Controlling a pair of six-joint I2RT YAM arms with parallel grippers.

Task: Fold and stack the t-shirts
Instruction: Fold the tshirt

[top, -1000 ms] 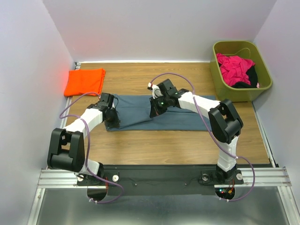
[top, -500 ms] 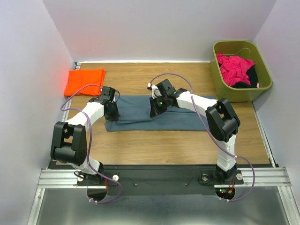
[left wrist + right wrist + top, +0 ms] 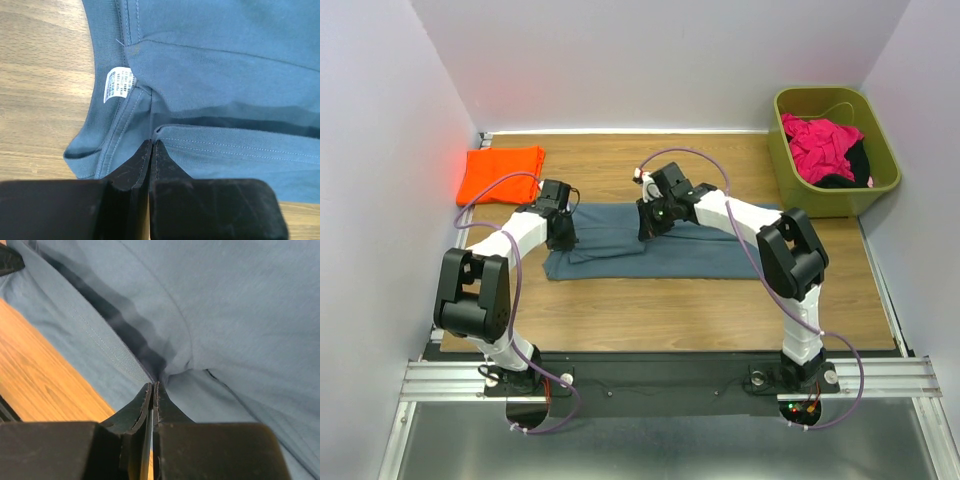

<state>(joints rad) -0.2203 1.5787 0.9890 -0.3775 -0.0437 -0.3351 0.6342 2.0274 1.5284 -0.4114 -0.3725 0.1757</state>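
The slate blue-grey t-shirt [image 3: 710, 255] lies spread lengthwise across the middle of the wooden table. My left gripper [image 3: 560, 234] is shut on a fold of it near its left end. In the left wrist view the pinch [image 3: 151, 143] is just below the collar and its white label [image 3: 118, 84]. My right gripper [image 3: 648, 222] is shut on a fold at the shirt's middle, as the right wrist view [image 3: 154, 385] shows. The bright orange t-shirt [image 3: 500, 173] lies folded at the back left corner, apart from both grippers.
A green bin [image 3: 882, 186] stands at the back right with pink cloth [image 3: 820, 145] and dark cloth in it. White walls close in the table on the left, back and right. Bare wood [image 3: 670, 310] lies between the shirt and the arm bases.
Both grippers have moved a little toward the back of the table, the left one more. The cloth they pinch has been drawn along, forming a flap over the shirt's left half.
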